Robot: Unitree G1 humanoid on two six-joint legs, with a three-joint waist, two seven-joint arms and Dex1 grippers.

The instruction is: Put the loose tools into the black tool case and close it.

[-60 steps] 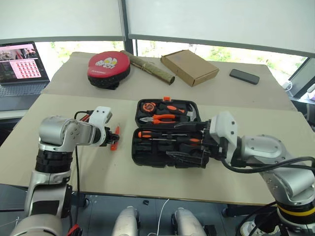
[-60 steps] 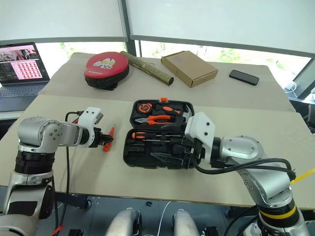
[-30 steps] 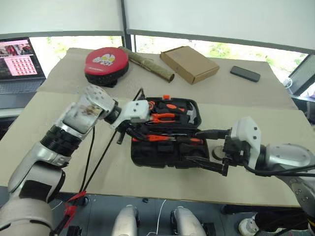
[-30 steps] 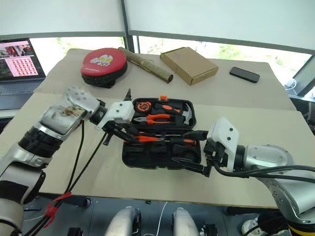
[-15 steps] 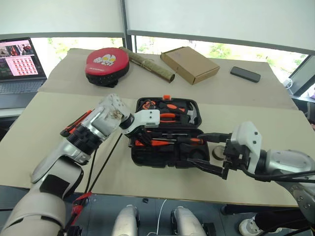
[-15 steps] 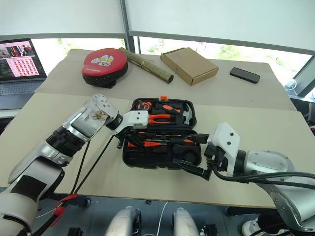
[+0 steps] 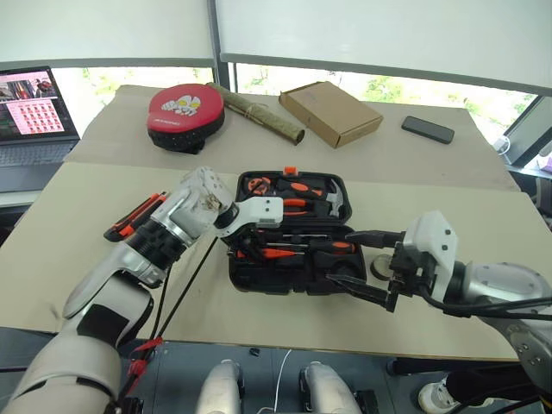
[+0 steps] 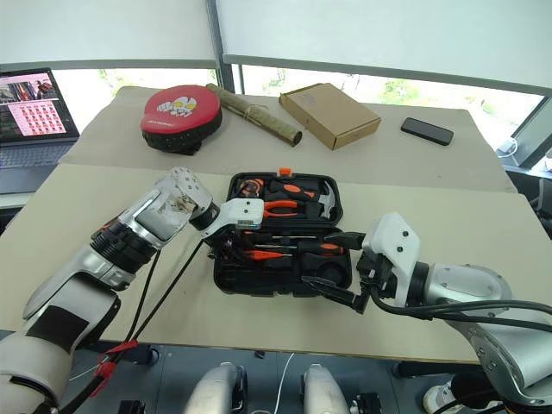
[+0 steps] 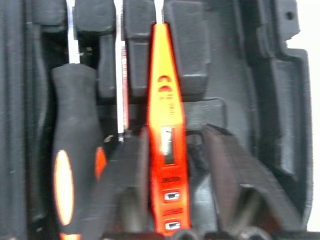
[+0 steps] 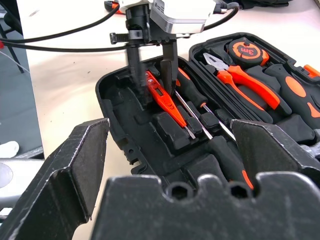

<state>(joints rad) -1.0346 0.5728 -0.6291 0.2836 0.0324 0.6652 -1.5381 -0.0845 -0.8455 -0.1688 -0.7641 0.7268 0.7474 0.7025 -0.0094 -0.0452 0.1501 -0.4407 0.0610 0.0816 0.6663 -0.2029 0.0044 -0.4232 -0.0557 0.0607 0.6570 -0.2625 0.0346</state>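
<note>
Left claw [image 10: 152, 70] stands with its fingers parted astride the slim orange tester screwdriver [image 9: 165, 150], which lies in a recess at the left end of the open black tool case [image 7: 259, 278]; whether a finger touches it is hard to tell. An orange-and-black utility knife [image 7: 134, 217] lies on the table [image 7: 78, 224] well left of the case, half hidden by the arm. Right claw [image 7: 366, 263] hovers spread wide and empty at the case's right end, with a small dark tape roll on the table just beyond.

An office-like lab: laptop [image 7: 34, 108] and covered tables [image 7: 448, 185] by large windows [image 7: 379, 39].
</note>
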